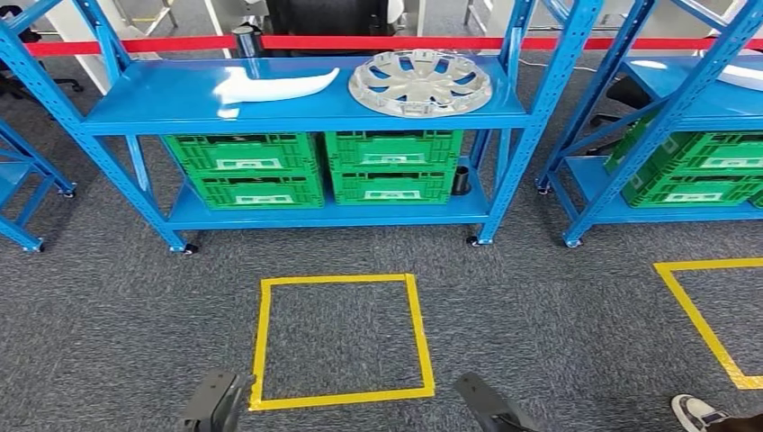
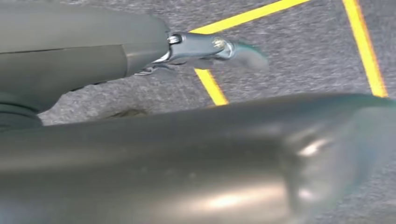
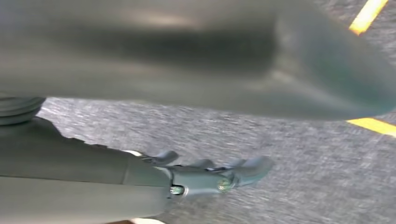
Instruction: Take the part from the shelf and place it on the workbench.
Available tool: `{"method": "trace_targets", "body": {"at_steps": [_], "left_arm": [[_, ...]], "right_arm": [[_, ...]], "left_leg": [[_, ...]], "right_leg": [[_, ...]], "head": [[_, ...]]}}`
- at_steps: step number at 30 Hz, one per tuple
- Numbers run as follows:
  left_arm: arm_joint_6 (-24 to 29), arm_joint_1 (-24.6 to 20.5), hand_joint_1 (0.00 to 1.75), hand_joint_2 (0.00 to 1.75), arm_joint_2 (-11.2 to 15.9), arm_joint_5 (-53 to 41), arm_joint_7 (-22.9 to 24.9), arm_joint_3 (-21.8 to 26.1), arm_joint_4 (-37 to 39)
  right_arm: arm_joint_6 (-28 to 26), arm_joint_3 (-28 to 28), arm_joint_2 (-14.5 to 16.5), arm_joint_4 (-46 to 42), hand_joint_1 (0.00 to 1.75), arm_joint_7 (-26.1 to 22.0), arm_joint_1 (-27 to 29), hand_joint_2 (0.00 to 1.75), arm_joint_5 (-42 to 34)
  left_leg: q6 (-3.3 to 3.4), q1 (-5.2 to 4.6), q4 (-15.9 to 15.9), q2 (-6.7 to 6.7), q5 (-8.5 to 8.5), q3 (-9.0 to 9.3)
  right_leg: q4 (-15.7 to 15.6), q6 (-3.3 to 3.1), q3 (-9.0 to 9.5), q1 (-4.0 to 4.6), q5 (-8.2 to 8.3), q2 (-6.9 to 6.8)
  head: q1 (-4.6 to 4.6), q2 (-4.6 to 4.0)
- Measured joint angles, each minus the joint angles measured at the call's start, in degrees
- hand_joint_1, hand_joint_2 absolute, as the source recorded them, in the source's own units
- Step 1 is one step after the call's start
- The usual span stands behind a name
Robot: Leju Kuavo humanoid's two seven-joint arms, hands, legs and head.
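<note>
On the blue shelf's top board [image 1: 180,108] lie two parts: a silver wheel cover [image 1: 420,83] towards the right and a long white curved panel [image 1: 270,86] towards the left. Both my hands hang low over the grey carpet, well short of the shelf. My left hand [image 1: 214,407] is at the lower left and my right hand [image 1: 490,405] at the lower right, on either side of a yellow taped square [image 1: 416,333]. In the wrist views the left hand [image 2: 93,51] and the right hand [image 3: 140,182] have their fingers [image 2: 219,49] [image 3: 243,170] stretched out, holding nothing.
Green crates [image 1: 391,166] fill the shelf's lower level. A second blue shelf [image 1: 666,99] with green crates stands to the right, and another yellow floor mark [image 1: 697,319] lies before it. A person's shoe [image 1: 697,412] is at the bottom right. Red barrier tape [image 1: 378,42] runs behind.
</note>
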Motion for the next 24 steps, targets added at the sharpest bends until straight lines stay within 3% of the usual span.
{"method": "trace_targets", "body": {"at_steps": [2,3,4,6,8,9,13,15,17,18,19,20,22,24], "left_arm": [[0.0,0.0,0.0,0.0,0.0,0.0,0.0,0.0,0.0],[0.0,0.1,0.0,0.0,-0.1,0.0,0.0,0.0,0.0],[0.0,0.1,0.0,0.0,-0.1,0.0,0.0,0.0,0.0],[0.0,0.1,0.0,0.0,-0.1,0.0,0.0,0.0,0.0],[0.0,0.0,0.0,0.0,-0.1,0.0,0.0,0.0,0.0],[0.0,0.0,0.0,0.0,-0.1,0.0,0.0,0.0,0.0],[0.0,-0.1,0.0,0.0,-0.1,0.0,0.0,0.0,0.0],[0.0,-0.2,0.0,0.0,0.0,-0.1,0.0,0.0,0.0],[0.0,-0.2,0.0,0.0,-0.1,-0.1,0.0,0.0,0.0],[0.0,-0.2,0.0,0.0,-0.1,-0.1,0.0,-0.1,0.0],[0.0,-0.2,0.0,0.0,-0.1,-0.2,0.0,-0.1,0.0],[0.0,-0.2,0.0,0.0,0.0,-0.2,0.0,-0.1,0.0],[0.0,-0.4,0.0,0.0,0.0,-0.2,0.0,-0.1,0.0],[0.0,-0.6,0.0,0.0,0.0,-0.2,0.0,-0.1,0.0]], "right_arm": [[0.0,0.0,0.0,0.0,0.0,0.0,0.0,0.0,0.0],[0.0,0.0,0.0,0.0,0.0,0.0,0.1,0.0,0.0],[0.0,0.0,0.0,0.0,0.0,0.0,0.2,0.0,0.0],[0.0,0.0,-0.1,0.0,0.0,-0.1,0.2,0.0,-0.1],[0.0,0.0,-0.1,0.0,0.0,-0.1,0.2,0.0,-0.1],[0.0,0.0,-0.1,0.0,0.0,-0.1,0.2,0.0,-0.2],[-0.1,0.0,-0.1,0.0,0.0,-0.2,0.2,0.0,-0.4],[-0.2,0.1,-0.1,-0.1,0.0,-0.3,0.2,0.0,-0.5],[-0.2,0.0,-0.1,-0.1,0.0,-0.4,0.3,0.0,-0.7],[-0.2,0.0,-0.1,-0.1,0.0,-0.4,0.3,0.0,-0.7],[-0.2,0.0,-0.1,-0.1,0.0,-0.5,0.3,0.0,-0.8],[-0.2,0.0,-0.1,-0.1,0.0,-0.6,0.4,0.0,-0.8],[-0.2,0.0,-0.1,-0.1,0.0,-0.9,0.5,0.0,-0.9],[-0.3,0.0,-0.1,-0.1,0.0,-1.0,0.5,0.0,-1.0]], "left_leg": [[0.34,-0.06,0.0,-0.12,-0.38,0.34],[0.37,-0.08,0.0,-0.25,-0.61,0.61],[0.31,-0.08,0.0,-0.44,-0.86,0.96],[0.04,-0.04,0.0,-0.83,-1.46,1.85],[-0.5,-0.22,0.2,-1.14,-2.17,2.33],[-0.81,-0.31,0.1,-1.24,-2.42,2.38],[-2.2,-0.15,0.8,-1.09,-3.2,2.35],[-2.87,0.03,6.0,-0.68,-5.7,-0.08],[-3.34,0.17,13.6,-0.51,-8.6,-4.48],[-3.47,0.25,15.9,-0.47,-8.84,-6.12],[-3.51,0.32,16.1,-0.39,-7.83,-6.78],[-3.48,0.37,14.1,-0.26,-5.72,-6.3],[-3.21,0.33,6.6,0.4,-0.95,-3.35],[-2.54,0.08,1.8,0.89,0.68,-1.33]], "right_leg": [[7.7,0.22,-4.69,0.01,-2.56,0.01],[9.7,0.27,-6.29,0.0,-2.43,0.01],[9.5,0.28,-6.81,-0.02,-1.08,0.01],[2.9,0.14,-4.67,-0.05,3.98,0.07],[-3.9,-0.36,-1.9,0.06,6.91,0.31],[-5.5,-0.72,-1.24,0.13,7.17,0.4],[-6.3,-2.35,-0.67,0.15,6.81,0.26],[-6.6,-2.97,-0.07,-0.02,6.64,0.02],[-6.7,-3.24,0.37,-0.02,6.19,-0.22],[-6.7,-3.25,0.64,-0.02,5.92,-0.28],[-6.7,-3.19,1.0,-0.03,5.62,-0.32],[-6.7,-3.1,1.49,-0.05,5.28,-0.35],[-6.6,-2.68,2.57,-0.02,4.49,-0.46],[-6.6,-2.02,3.15,0.19,3.81,-0.64]], "head": [[0.03,0.01],[0.03,0.0],[0.03,0.0],[0.03,0.0],[0.02,0.01],[0.0,0.01],[-0.04,0.0],[-0.07,0.01],[-0.07,0.01],[-0.07,0.02],[-0.07,0.02],[-0.07,0.02],[-0.08,0.0],[-0.07,0.0]]}}
